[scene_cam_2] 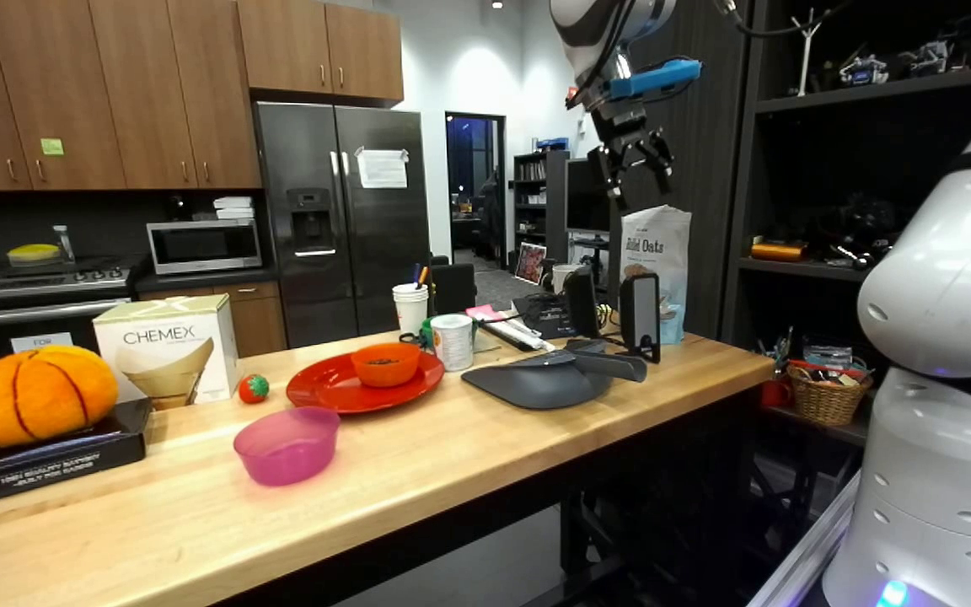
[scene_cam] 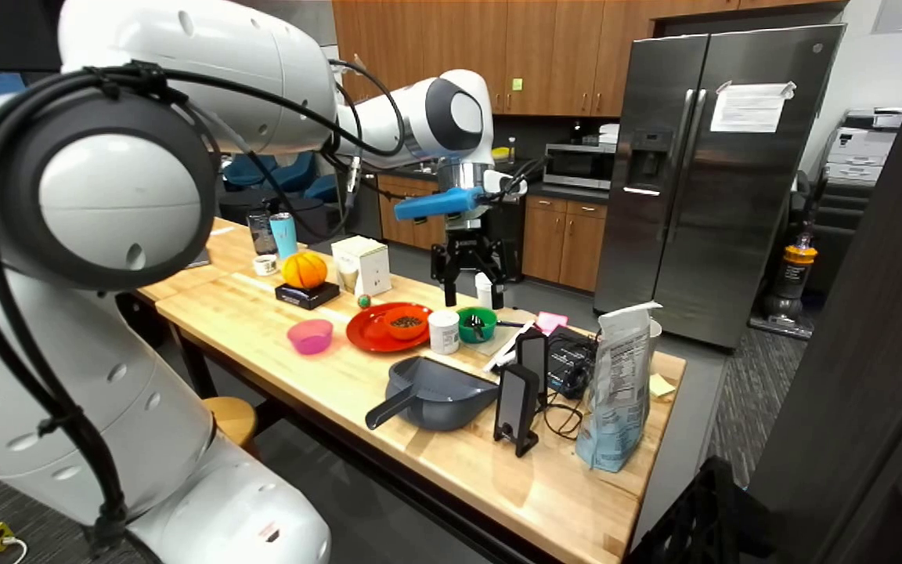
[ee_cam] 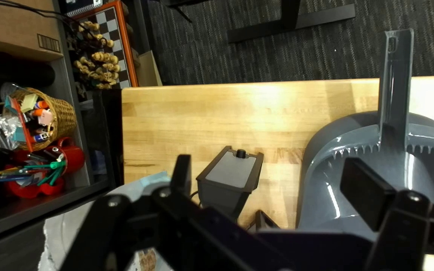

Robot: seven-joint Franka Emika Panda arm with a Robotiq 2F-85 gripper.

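Black, the tool (scene_cam: 473,301) hangs spread wide in the air, above a speaker (scene_cam: 515,401) and a grey dustpan (scene_cam: 439,398).

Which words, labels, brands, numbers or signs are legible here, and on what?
"CHEMEX": white box.
"Oats", probably "Rolled Oats": upright bag.
"QUALITY BATTERY": black box; rest blurred.
"FOR": white sign behind the orange pumpkin; rest hidden.
Too small or blurred: notice on the fridge, white canister's print, bag's other side.

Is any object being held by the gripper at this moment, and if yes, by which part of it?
Nothing is held: the open gripper hangs above the table, its jaws apart and empty.
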